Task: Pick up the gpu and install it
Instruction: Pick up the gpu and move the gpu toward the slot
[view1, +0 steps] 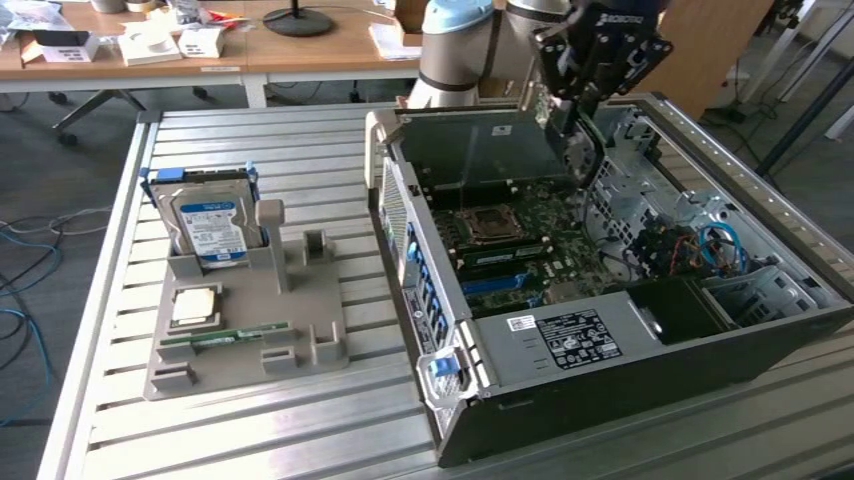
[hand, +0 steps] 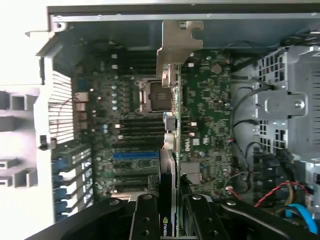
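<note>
- At the far left of the exterior frame, a grey moulded plastic fixture tray (view1: 314, 330) lies on the ribbed aluminium table (view1: 267, 150). It carries an upright silver hard drive with a blue label (view1: 214, 225), a square metal-topped processor chip (view1: 196, 305) and a slim green memory stick (view1: 240, 333). I judge none of these is at risk, since they sit well apart from the arm.
- In the centre, the black sheet-steel computer case (view1: 641, 395) lies open on its side, showing a green motherboard (view1: 561, 215) with a bare square processor socket (view1: 487, 225) and a blue expansion slot (hand: 135, 155).
- In the upper right of the frame, the black gripper (hand: 171, 210) hangs over the case. Its jaws are narrowed onto the gpu (hand: 172, 165), a thin, dark circuit card held on edge, with its greyish stamped-metal bracket (hand: 177, 45) towards the case's rear wall.
- My main worry is alignment. If the card comes down askew or beside the slot, its edge could scrape board components or jam. The bracket could also catch the rear wall.
- The grip is on a thin, smooth card, so I think a sideways push could tilt it between the pads.
- At the far right, loose red, black and blue cables (view1: 714, 245) lie near the drive cage. They look soft and could snag.
</note>
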